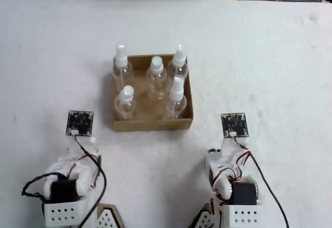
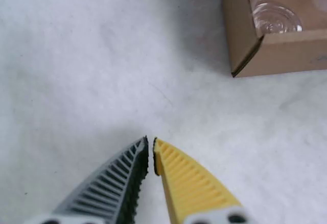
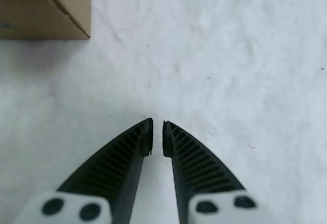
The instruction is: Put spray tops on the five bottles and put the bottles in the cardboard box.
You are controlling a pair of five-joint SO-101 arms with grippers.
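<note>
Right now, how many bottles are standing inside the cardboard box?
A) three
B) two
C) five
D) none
C: the high view shows five bottles inside the cardboard box, three along the back and two in front, each with a white spray top.

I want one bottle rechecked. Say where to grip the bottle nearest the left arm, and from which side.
Probably take the bottle by its neck under the spray top, from above: it stands upright, and the cardboard box walls shield its body.
</note>
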